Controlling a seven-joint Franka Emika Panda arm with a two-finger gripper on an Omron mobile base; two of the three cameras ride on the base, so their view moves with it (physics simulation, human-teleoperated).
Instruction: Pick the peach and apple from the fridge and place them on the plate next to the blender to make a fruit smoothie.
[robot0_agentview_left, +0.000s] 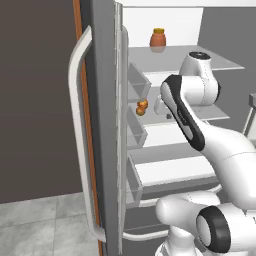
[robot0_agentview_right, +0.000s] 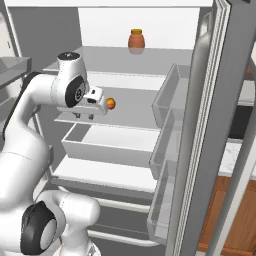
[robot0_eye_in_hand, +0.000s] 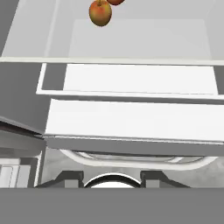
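The fridge stands open, its doors swung to either side. On the middle shelf lie the yellow-orange peach and, just behind it at the picture's top edge, the redder apple. From the left base view the peach and the apple sit close together by the door bins. My gripper reaches in at shelf height, a short way from the fruit and apart from it. Its tips barely rise into the hand view, with nothing between them; it is open. The plate and the blender are out of view.
An orange-brown jar with a yellow lid stands on the top shelf. Door bins line the right door. A drawer sits under the fruit shelf. The left door's long pale handle juts out away from the arm.
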